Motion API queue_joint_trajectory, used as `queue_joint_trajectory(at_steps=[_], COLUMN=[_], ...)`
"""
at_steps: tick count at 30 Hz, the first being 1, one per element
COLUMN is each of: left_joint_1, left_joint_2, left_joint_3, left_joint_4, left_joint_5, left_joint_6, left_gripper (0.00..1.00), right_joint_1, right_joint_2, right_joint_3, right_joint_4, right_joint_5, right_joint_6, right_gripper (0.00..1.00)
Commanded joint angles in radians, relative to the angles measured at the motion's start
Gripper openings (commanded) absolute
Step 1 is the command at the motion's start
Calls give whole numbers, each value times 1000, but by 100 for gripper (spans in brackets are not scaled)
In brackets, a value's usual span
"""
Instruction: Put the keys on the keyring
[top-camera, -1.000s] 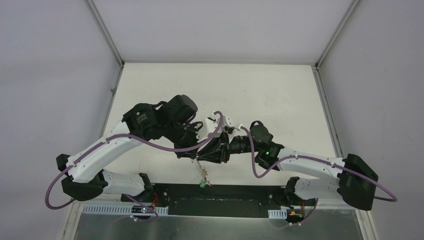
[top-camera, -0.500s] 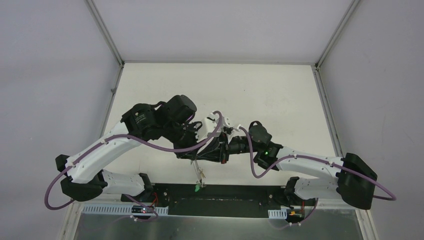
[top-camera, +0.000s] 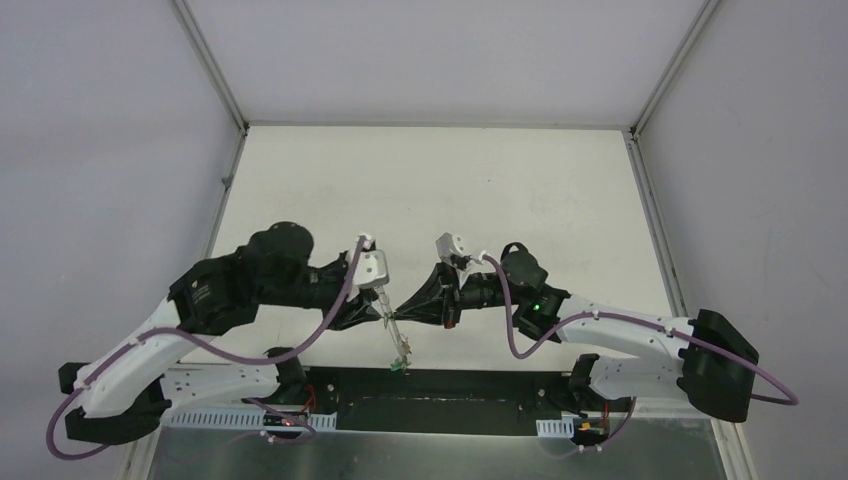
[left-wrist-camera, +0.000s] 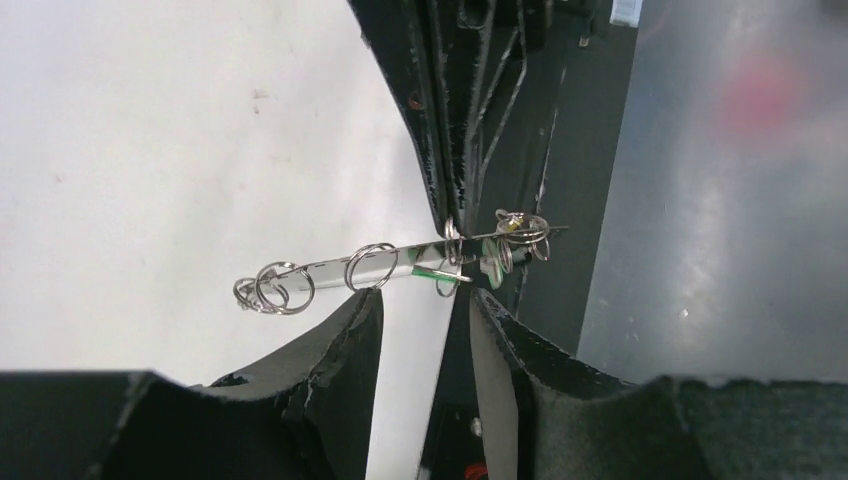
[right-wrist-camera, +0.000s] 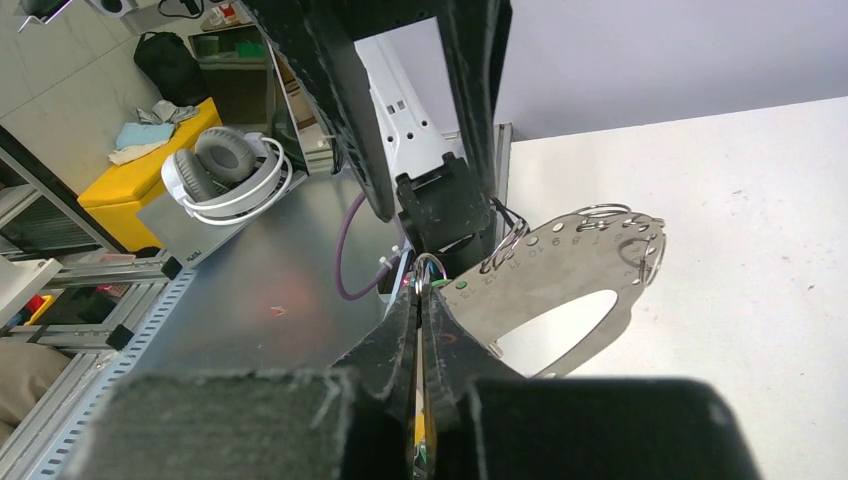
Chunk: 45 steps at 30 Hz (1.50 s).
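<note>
Over the white table's (top-camera: 450, 180) near edge, the right gripper (right-wrist-camera: 420, 290) clamps tight on the keyring (right-wrist-camera: 560, 268), which dangles toward 6 o'clock; at its 9 o'clock the left gripper (left-wrist-camera: 425, 300) stands half-open, holding nothing.

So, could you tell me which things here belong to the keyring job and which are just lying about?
Job in hand:
- keyring, a flat holed metal plate carrying small split rings
- green key at its lower end
- right gripper, shut on the keyring
- left gripper, open, gripping nothing

Just lying about, beyond the table:
- headphones
- yellow box
- black bag
</note>
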Motion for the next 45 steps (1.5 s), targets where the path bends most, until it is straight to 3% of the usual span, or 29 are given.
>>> queue_joint_trajectory(at_steps=[1, 5, 10, 16, 27, 31, 37, 41, 45], left_joint_1=[-9, -9, -8, -9, -9, -8, -8, -9, -9], left_joint_2=[-197, -378, -471, -426, -395, -399, -393, -391, -387], left_joint_3=[-172, -374, -494, -498, -496, -495, -490, -487, -481], left_joint_4=[296, 479, 555, 557, 528, 504, 472, 468, 467], left_joint_5=[56, 95, 98, 113, 125, 132, 125, 123, 130], left_joint_6=[55, 122, 154, 148, 145, 141, 131, 133, 138], left_gripper=[39, 40, 40, 35, 10, 9, 23, 22, 13], right_joint_1=[6, 5, 5, 5, 5, 6, 5, 5, 5], right_joint_2=[-39, -43, -49, -48, -53, -55, -60, -62, -61], right_joint_3=[9, 8, 6, 7, 5, 4, 0, -2, -1], right_joint_4=[44, 39, 35, 32, 32, 32, 32, 31, 31], right_joint_5=[13, 17, 23, 23, 33, 36, 49, 50, 52], right_joint_6=[-19, -19, -21, -23, -26, -27, -27, -26, -27], right_gripper=[0, 0, 0, 0, 0, 0, 0, 0, 0])
